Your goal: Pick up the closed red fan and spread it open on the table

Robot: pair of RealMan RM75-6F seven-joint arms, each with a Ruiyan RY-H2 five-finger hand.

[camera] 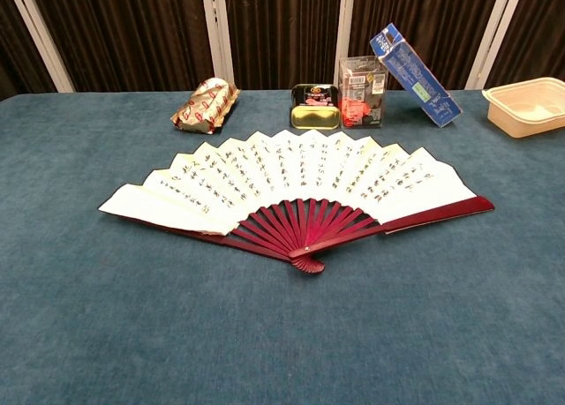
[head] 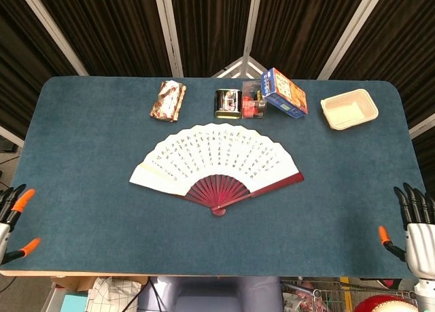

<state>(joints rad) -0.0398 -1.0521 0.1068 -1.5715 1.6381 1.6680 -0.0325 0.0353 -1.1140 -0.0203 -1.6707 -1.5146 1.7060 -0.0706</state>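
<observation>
The red fan [head: 217, 164] [camera: 296, 189] lies fully spread on the blue table, its white leaf with black script arcing toward the far side and its dark red ribs meeting at a pivot nearest me. Nothing touches it. My left hand [head: 9, 218] shows at the head view's lower left edge, beyond the table's near left corner, fingers apart and empty. Off the table's near right corner, my right hand [head: 416, 223] is also spread and holds nothing. Neither hand appears in the chest view.
Along the far edge stand a wrapped packet [head: 168, 100], a black and gold tin [head: 228, 102], a clear box with red contents [head: 253, 99], a tilted blue carton [head: 285, 92] and a beige tray [head: 349, 109]. The table [head: 88, 156] is blue cloth.
</observation>
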